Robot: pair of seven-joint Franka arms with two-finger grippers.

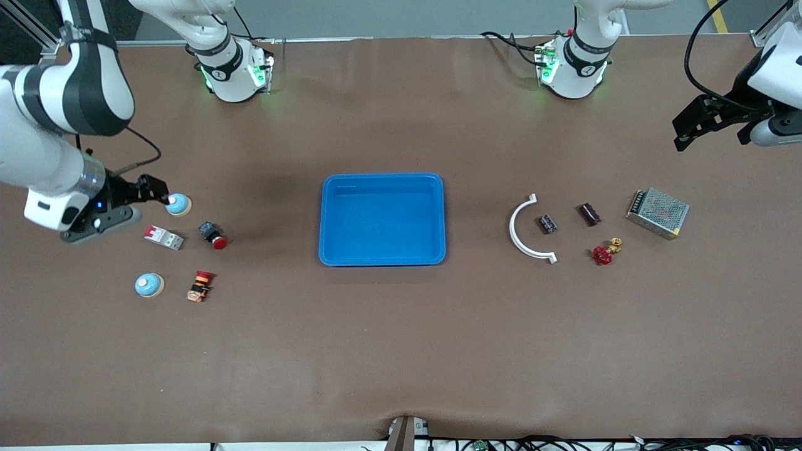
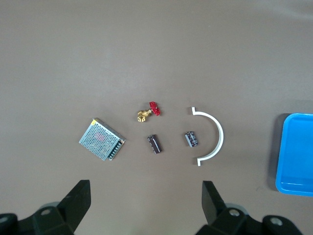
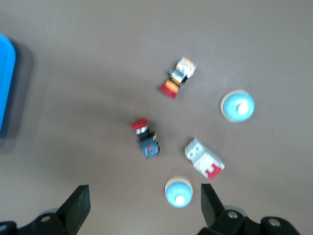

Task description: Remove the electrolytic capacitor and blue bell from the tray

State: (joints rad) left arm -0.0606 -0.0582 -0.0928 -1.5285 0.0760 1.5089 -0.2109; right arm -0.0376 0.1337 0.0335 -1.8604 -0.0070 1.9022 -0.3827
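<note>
Two light-blue dome bells sit toward the right arm's end of the table: one (image 1: 178, 204) beside my right gripper, the other (image 1: 149, 285) nearer the front camera. My right gripper (image 1: 150, 191) is open and high over the first bell (image 3: 178, 192), which shows between its fingers, close to one. Two dark capacitors (image 1: 548, 223) (image 1: 589, 213) lie toward the left arm's end. My left gripper (image 1: 686, 128) is open and empty, high over bare table at that end; its wrist view shows both capacitors (image 2: 155, 144) (image 2: 191, 138). A blue tray (image 1: 382, 178) sits mid-table.
By the capacitors lie a white curved piece (image 1: 525, 228), a red-handled brass valve (image 1: 604, 252) and a metal mesh box (image 1: 658, 213). By the bells lie a white-and-red breaker (image 1: 164, 237), a red push button (image 1: 213, 235) and an orange-red button (image 1: 200, 285).
</note>
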